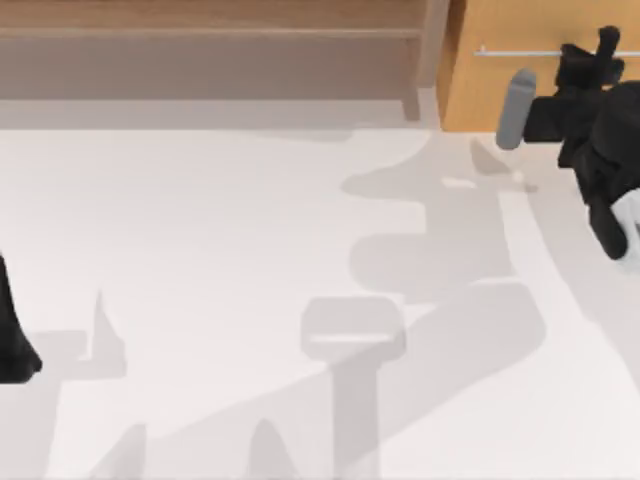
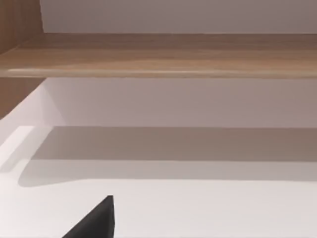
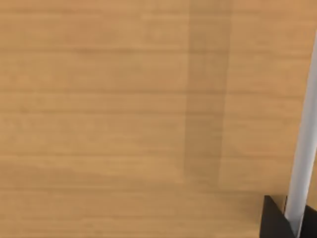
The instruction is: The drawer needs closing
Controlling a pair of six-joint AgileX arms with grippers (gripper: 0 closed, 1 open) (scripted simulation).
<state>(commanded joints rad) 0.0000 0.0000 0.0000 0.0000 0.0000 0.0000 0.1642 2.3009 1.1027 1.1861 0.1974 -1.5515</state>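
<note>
**Right claw at the drawer front, push under way or about to start**

At the left edge of the top view the left claw sits parked low on the white surface; whether it is wide or narrow I cannot tell. Along the upper left runs the long wooden shelf.

In the upper right corner sits the drawer, its orange-tan front facing the surface, the thin silver handle running across it. The right claw is at the handle, probably touching the front, though the arm hides the contact. Its opening cannot be told.

In the right wrist view, the panel sits very near, handle beside a dark fingertip.

Judged step: pressing the drawer shut. The next move calls for a straight, steady push into the front.
</note>
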